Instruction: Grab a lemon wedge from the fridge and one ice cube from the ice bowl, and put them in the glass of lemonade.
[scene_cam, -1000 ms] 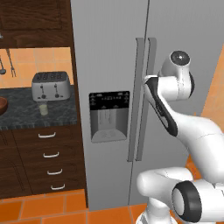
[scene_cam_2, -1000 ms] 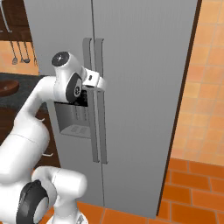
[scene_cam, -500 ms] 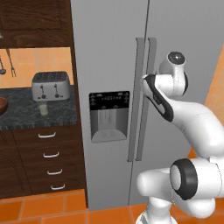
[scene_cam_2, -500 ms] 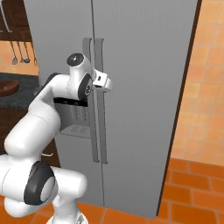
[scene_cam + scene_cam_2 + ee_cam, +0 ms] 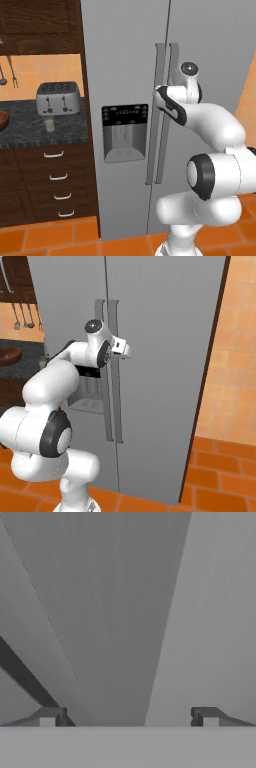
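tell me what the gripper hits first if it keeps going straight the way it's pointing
Most likely the fridge: the open gripper faces grey door surface, apparently beside the long vertical handles. Whether a handle or the flat door panel comes first is unclear.

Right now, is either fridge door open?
No, in the left base view both doors of the fridge sit flush and shut, their long handles side by side at the seam.

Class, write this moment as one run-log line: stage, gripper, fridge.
stage: reaching for fridge handles | gripper: open, empty, close to the door | fridge: both doors shut | glass of lemonade: on counter by toaster
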